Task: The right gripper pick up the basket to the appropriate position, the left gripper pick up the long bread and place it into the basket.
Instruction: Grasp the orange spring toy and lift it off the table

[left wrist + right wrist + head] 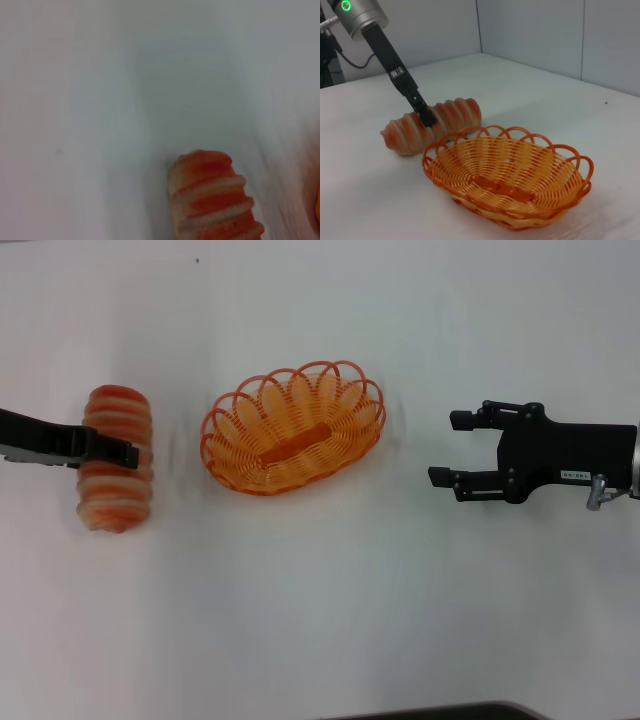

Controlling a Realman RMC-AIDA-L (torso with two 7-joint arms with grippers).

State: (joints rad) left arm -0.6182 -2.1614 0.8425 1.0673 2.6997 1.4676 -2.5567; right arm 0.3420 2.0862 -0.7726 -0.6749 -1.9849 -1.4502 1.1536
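Basket (507, 176): oval, orange, woven of plastic wire with a looped scalloped rim; it sits upright on the white table (320, 620) at the centre of the head view (293, 428), long axis slanted, nothing inside it.
Long bread (117, 457): ridged loaf striped orange-red and cream, lying flat on the table on the robot's left side, near the basket but apart from it; one rounded end fills the lower part of the left wrist view (212, 200); from the right wrist view it lies just behind the basket (432, 125).
Left gripper (118, 452): black claw reaching in from the left edge, its tip over the middle of the loaf; in the right wrist view (425, 116) the tip is down against the top of the bread. Whether the fingers are spread or closed on the loaf I cannot tell.
Right gripper (448, 448): black claw with a small white label on its body, on the robot's right, pointing toward the basket and well apart from it; its two fingers stand wide apart with nothing between them.
Table: plain white surface; grey wall panels (560, 35) stand behind it.
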